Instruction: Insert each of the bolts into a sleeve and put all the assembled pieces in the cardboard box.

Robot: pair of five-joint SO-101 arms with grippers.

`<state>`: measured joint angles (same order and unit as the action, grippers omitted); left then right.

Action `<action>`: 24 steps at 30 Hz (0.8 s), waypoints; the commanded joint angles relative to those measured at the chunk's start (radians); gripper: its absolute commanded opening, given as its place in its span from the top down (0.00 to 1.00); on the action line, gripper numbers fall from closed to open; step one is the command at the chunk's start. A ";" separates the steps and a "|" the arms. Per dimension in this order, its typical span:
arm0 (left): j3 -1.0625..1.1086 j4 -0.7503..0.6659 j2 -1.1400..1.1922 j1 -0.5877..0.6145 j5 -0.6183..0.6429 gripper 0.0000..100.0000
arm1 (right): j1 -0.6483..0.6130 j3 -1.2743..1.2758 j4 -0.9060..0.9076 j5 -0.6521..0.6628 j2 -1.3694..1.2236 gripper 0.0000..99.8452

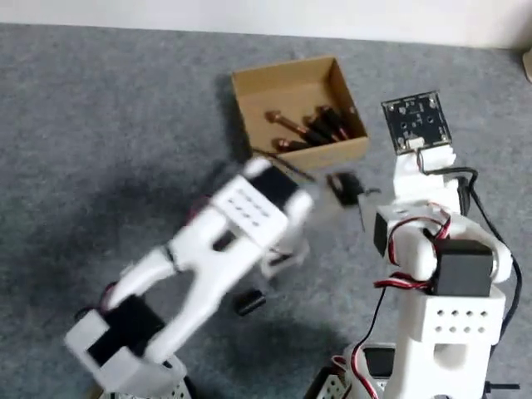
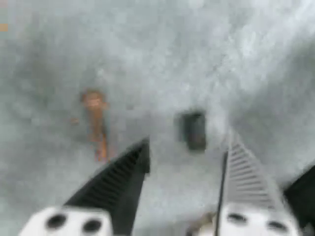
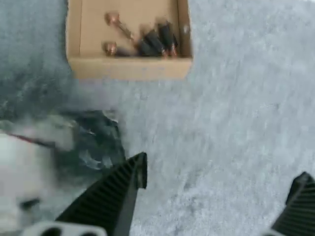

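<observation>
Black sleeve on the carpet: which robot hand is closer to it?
Left. The left gripper hangs open just short of the sleeve. The right gripper sits farther off, facing the cardboard box.

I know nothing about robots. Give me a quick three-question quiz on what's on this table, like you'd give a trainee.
1. True or false: the box already holds assembled pieces.
2. The left gripper is: A) open and empty; B) shut on a bolt; C) shut on a sleeve.
3. Fill in: on the carpet ahead of that gripper lie a loose bolt and a ____ sleeve.
Key: 1 true; 2 A; 3 black.
</observation>
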<state>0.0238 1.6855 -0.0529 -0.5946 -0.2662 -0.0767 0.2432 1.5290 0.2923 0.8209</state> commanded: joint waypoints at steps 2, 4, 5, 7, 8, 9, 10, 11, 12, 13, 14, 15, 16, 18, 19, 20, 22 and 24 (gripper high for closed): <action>-0.137 0.046 -0.125 0.174 0.002 0.79 | 0.002 0.002 -0.002 0.005 -0.001 0.60; -0.111 0.046 -0.114 0.240 0.002 0.79 | -0.016 0.010 -0.002 0.005 -0.001 0.60; -0.082 0.046 -0.097 0.265 -0.005 0.79 | -0.027 0.027 -0.004 0.006 -0.001 0.60; -0.015 0.035 -0.048 0.297 -0.069 0.79 | -0.053 0.076 -0.007 0.006 -0.001 0.60; 0.024 0.008 -0.021 0.305 -0.103 0.79 | -0.067 0.104 -0.021 0.005 -0.001 0.60; 0.061 -0.026 0.008 0.312 -0.126 0.79 | -0.070 0.136 -0.036 0.005 -0.001 0.60; 0.091 -0.061 0.036 0.317 -0.135 0.79 | -0.070 0.162 -0.053 0.005 -0.001 0.60; 0.119 -0.098 0.061 0.325 -0.137 0.79 | -0.068 0.185 -0.073 0.005 -0.001 0.60; 0.140 -0.137 0.084 0.329 -0.138 0.79 | -0.068 0.205 -0.090 0.005 -0.001 0.60; 0.156 -0.170 0.105 0.329 -0.138 0.79 | -0.067 0.222 -0.104 0.005 -0.001 0.60; 0.165 -0.195 0.125 0.329 -0.140 0.79 | -0.062 0.236 -0.111 0.005 -0.001 0.60; 0.170 -0.215 0.143 0.329 -0.140 0.79 | -0.056 0.243 -0.117 0.005 -0.001 0.60; 0.171 -0.233 0.162 0.326 -0.140 0.79 | -0.051 0.248 -0.120 0.005 -0.001 0.60; 0.171 -0.269 0.197 0.321 -0.143 0.79 | -0.051 0.254 -0.125 0.005 -0.001 0.60; 0.171 -0.285 0.214 0.321 -0.160 0.79 | -0.051 0.255 -0.125 0.005 -0.001 0.60; 0.173 -0.299 0.234 0.320 -0.178 0.79 | -0.051 0.255 -0.125 0.005 -0.001 0.60; 0.171 -0.319 0.277 0.326 -0.201 0.79 | -0.051 0.255 -0.125 0.005 -0.001 0.60; 0.170 -0.347 0.321 0.337 -0.203 0.79 | -0.051 0.255 -0.125 0.005 -0.001 0.60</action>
<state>0.1987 1.3786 0.2417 -0.2785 -0.4565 -0.1335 0.4964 1.4323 0.2923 0.8132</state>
